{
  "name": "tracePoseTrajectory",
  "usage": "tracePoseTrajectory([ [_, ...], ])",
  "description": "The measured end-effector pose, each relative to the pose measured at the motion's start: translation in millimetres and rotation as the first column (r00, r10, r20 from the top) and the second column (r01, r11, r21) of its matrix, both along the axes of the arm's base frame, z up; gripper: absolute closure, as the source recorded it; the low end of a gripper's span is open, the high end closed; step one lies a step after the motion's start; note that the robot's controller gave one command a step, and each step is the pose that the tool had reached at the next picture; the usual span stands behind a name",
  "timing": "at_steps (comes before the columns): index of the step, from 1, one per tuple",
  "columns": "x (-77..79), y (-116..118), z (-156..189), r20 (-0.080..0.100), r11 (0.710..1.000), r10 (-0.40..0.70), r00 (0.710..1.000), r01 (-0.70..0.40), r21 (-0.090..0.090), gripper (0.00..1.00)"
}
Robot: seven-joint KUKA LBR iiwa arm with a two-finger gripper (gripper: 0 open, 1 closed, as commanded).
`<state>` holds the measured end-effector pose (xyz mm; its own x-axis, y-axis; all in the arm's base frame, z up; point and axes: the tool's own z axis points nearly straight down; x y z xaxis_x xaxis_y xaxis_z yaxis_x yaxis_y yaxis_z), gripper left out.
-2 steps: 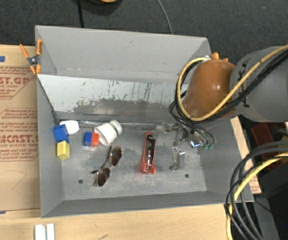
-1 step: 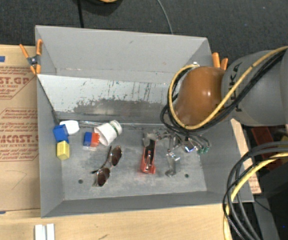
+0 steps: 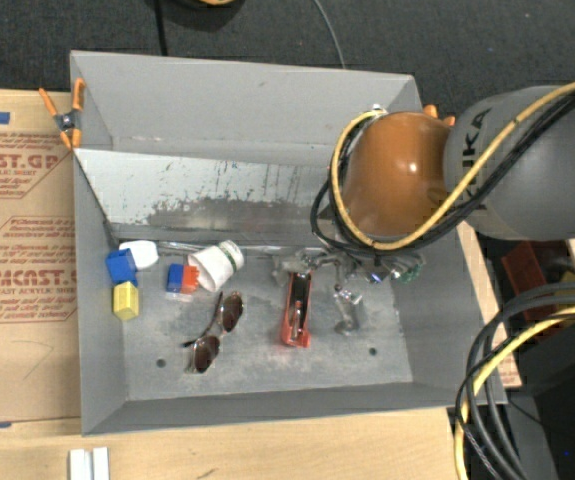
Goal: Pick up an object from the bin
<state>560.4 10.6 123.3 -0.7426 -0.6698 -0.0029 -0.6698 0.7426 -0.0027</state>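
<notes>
The pincer (image 3: 345, 290) stood low over the right of the bin (image 3: 267, 373). Whether it was open or closed could not be told, and nothing was seen in its hold. The red tool (image 3: 296, 318) lay just left of it on the floor, long axis near-to-far; its leading end was indistinct.
</notes>
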Motion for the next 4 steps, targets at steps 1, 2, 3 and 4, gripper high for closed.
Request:
tracePoseTrajectory([
  [1,0.1,25,-38,-0.001,0.978,0.208,0.978,-0.208,0.003,0.00],
  [2,1.9,15,-54,0.001,0.953,0.302,0.953,-0.302,0.001,1.00],
  [3,1.9,15,-54,0.001,0.953,0.302,0.953,-0.302,0.001,1.00],
  [4,0.3,15,-49,-0.004,0.953,0.302,0.953,-0.302,0.002,1.00],
])
